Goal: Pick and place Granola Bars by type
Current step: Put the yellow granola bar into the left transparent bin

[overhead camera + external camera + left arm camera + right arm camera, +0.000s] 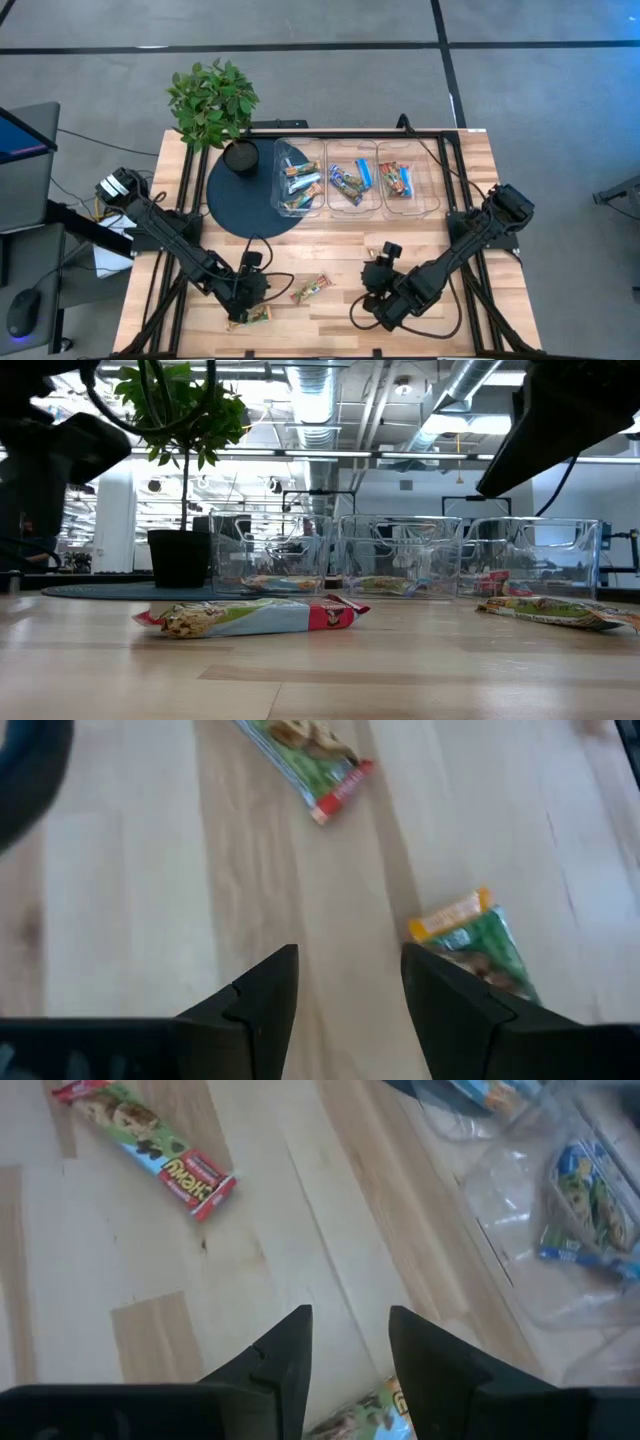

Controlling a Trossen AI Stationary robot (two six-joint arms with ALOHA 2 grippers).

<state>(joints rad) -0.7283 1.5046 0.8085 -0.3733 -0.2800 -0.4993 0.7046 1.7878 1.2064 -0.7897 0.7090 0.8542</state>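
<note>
Two green-tan granola bars lie flat on the wooden table's near part: one [310,289] between the arms, one [256,316] by the left gripper. My left gripper [348,990] hovers open; the bar with the orange end [472,942] lies just beside one finger, outside the gap. The other bar [308,755] lies farther off. My right gripper [350,1345] is partly closed above the table. A bar's end [362,1418] shows under its fingertips, and the red-ended bar [148,1142] lies ahead. More bars lie sorted in three clear bins [350,185].
The three clear bins [400,555] stand in a row at the table's far side, next to a potted plant [212,103] on a dark round mat [240,205]. Bare wood [440,320] lies between the bins and the near edge.
</note>
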